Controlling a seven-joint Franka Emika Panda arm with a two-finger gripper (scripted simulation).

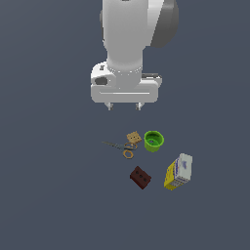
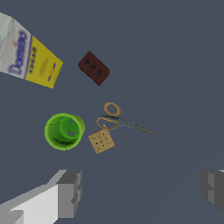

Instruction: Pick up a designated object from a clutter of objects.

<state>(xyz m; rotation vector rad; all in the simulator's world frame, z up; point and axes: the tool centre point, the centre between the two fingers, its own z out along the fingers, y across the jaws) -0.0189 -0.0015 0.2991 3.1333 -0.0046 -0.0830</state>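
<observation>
Your gripper (image 2: pixel 140 192) sits closest to the wrist camera, its fingers (image 2: pixel 70 192) spread wide with nothing between them, hanging above the clutter. The tan dotted block (image 1: pixel 134 137) lies on the grey floor (image 1: pixel 49 195) between the green cup (image 1: pixel 153 141) and the orange-handled scissors (image 1: pixel 122 148), touching the scissor handles. The dark red-brown block (image 1: pixel 140 177) and yellow and white box (image 1: pixel 178 172) lie apart.
</observation>
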